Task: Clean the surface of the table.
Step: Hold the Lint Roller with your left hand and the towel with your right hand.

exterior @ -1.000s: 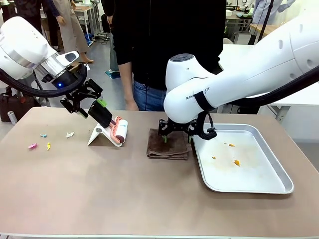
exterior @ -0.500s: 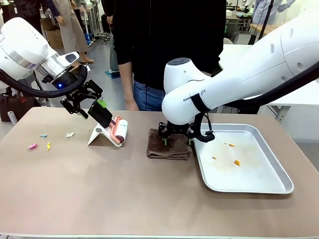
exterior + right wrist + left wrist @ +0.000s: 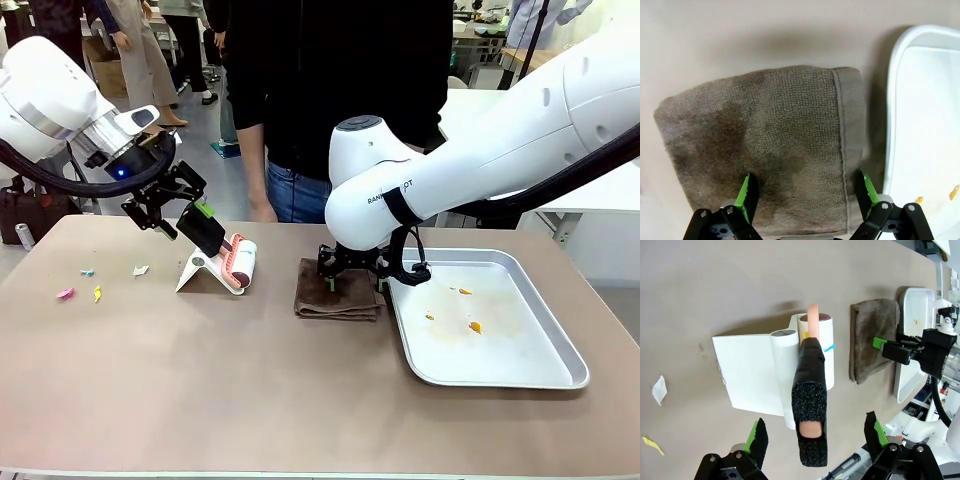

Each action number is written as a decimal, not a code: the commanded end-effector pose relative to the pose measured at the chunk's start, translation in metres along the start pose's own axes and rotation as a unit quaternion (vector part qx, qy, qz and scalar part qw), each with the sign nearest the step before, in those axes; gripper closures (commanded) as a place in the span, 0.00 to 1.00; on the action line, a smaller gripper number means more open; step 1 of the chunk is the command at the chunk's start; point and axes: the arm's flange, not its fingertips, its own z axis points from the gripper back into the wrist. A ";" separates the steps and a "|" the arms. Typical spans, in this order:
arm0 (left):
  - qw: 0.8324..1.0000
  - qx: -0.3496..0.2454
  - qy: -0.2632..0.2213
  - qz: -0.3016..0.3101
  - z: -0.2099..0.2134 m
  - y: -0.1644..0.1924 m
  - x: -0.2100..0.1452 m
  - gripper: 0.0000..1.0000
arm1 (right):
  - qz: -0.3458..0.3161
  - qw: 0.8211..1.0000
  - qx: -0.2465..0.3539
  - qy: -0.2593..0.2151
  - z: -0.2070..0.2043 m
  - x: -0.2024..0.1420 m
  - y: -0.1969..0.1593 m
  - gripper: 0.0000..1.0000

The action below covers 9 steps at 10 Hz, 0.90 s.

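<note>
Table (image 3: 200,400) bears scraps (image 3: 95,293) and tray (image 3: 500,350); left claw (image 3: 185,217) wide around roller (image 3: 240,262), right claw (image 3: 355,281) wide astride cloth (image 3: 335,303).

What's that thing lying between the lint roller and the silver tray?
A folded brown cloth, seen in the front view, with the right gripper over it.
</note>
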 end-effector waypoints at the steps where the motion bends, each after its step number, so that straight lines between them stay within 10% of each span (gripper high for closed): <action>1: 1.000 -0.009 -0.004 -0.007 0.000 0.000 0.004 0.00 | -0.013 1.000 -0.009 -0.009 0.000 0.002 0.002 0.15; 2: 1.000 -0.001 -0.013 -0.006 -0.001 0.000 0.005 0.57 | -0.008 1.000 -0.010 -0.010 0.000 0.001 0.002 0.60; 3: 0.999 0.000 -0.034 -0.007 0.000 -0.001 0.005 0.58 | -0.006 1.000 -0.008 -0.012 0.001 0.000 0.003 0.75; 4: 0.999 -0.005 -0.050 -0.012 0.000 -0.001 0.004 1.00 | -0.007 1.000 -0.007 -0.014 0.001 0.000 0.004 1.00; 7: 0.998 -0.007 -0.057 -0.015 0.000 -0.001 0.004 0.85 | -0.007 1.000 -0.005 -0.016 0.001 0.000 0.004 0.97; 9: 0.999 -0.005 -0.052 -0.014 -0.001 0.000 0.004 1.00 | -0.006 1.000 -0.003 -0.011 0.000 0.000 0.004 1.00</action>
